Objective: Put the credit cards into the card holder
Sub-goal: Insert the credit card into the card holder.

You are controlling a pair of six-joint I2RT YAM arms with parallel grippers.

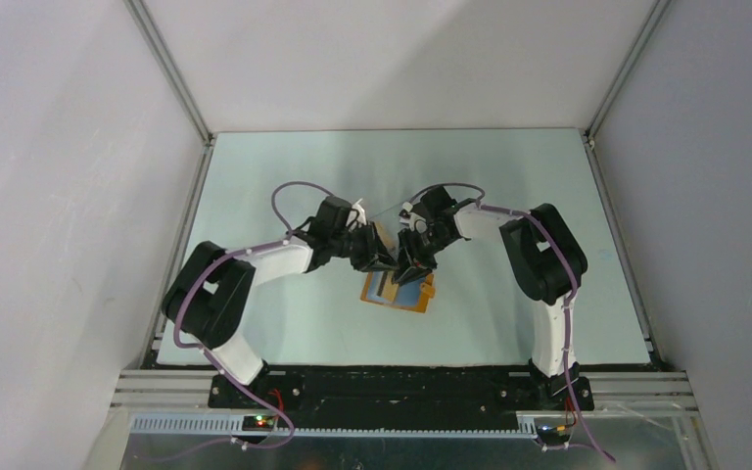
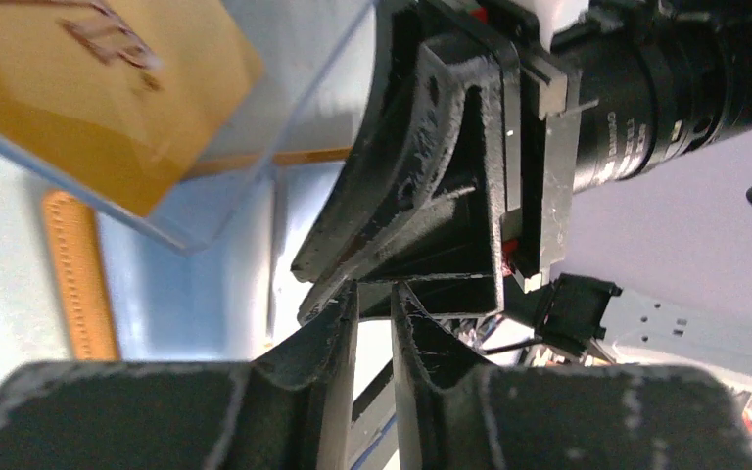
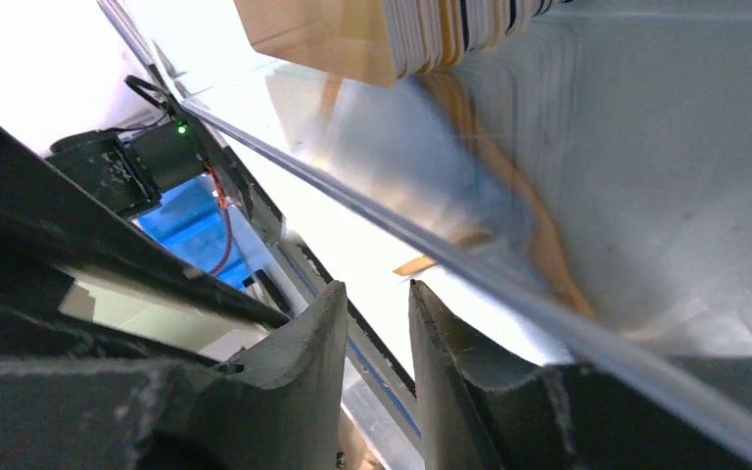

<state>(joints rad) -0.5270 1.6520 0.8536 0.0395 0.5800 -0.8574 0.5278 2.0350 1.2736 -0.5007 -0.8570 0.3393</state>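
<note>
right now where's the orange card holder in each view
top external: card holder at picture centre, lying open where the two arms meet.
left wrist: its stitched orange edge and blue inside, at the left.
right wrist: near centre, below the tan stack of cards, probably its orange edge and blue inside.
shared landmark: the clear plastic card, close by it in each view.

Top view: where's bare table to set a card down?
Crowded: centre, left fingers and right fingers over the orange leather card holder. Bare: pale green table beyond them to the far edge; near patch between holder and black base rail.
</note>
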